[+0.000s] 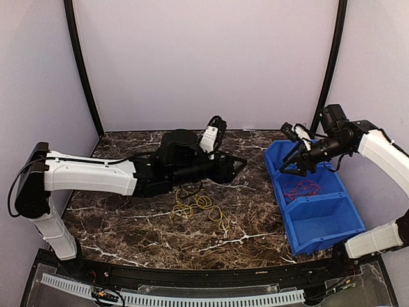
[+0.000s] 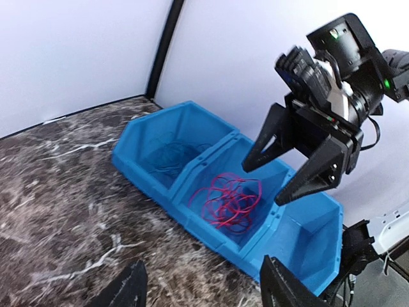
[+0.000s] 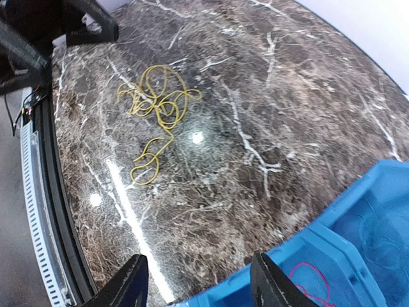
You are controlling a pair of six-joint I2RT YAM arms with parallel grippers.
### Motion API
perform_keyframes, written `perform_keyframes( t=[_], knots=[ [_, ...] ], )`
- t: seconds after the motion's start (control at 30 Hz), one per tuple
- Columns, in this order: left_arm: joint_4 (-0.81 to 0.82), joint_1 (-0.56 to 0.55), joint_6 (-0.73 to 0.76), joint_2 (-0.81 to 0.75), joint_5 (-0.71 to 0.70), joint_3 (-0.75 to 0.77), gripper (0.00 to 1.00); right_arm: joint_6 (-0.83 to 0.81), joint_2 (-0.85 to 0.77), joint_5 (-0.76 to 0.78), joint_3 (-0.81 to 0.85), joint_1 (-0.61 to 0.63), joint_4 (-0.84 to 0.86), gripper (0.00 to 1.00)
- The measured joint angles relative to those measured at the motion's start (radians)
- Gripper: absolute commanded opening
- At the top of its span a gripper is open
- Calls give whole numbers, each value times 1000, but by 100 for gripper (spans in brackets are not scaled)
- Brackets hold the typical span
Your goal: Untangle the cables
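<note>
A yellow cable (image 1: 199, 210) lies in loose tangled loops on the marble table; it also shows in the right wrist view (image 3: 156, 105). A red cable (image 1: 301, 189) is coiled in the middle compartment of the blue bin (image 1: 332, 225), and shows in the left wrist view (image 2: 230, 201). A blue cable (image 2: 167, 157) lies in the bin's far compartment. My left gripper (image 1: 239, 165) is open and empty, high over the table beyond the yellow cable. My right gripper (image 1: 293, 167) is open and empty above the bin; the left wrist view shows it (image 2: 268, 182) over the red cable.
The bin (image 2: 147, 182) has three compartments and stands at the table's right edge; the near one shows nothing inside. The left arm (image 1: 96, 176) lies across the table's left half. A black rail (image 1: 192, 275) runs along the near edge.
</note>
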Motion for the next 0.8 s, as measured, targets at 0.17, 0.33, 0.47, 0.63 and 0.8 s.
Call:
perform_keyframes(
  t=[0.17,0.33,0.47,0.63,0.8],
  knots=[
    [-119,21,-54,-156,-127,-233,54,2,122,7,-39,185,74,56],
    [-217,52,-164,-215,-170,-445,53,-8,282,57,-53,392,125,54],
    [-245,78,-248,-237,-182,-529,54,-23,403,108,-53,512,166,54],
    [-239,92,-317,-248,-190,-570,53,-47,485,220,-28,618,225,56],
    [-232,113,-354,-248,-182,-588,51,-95,506,407,-17,708,336,57]
  ],
)
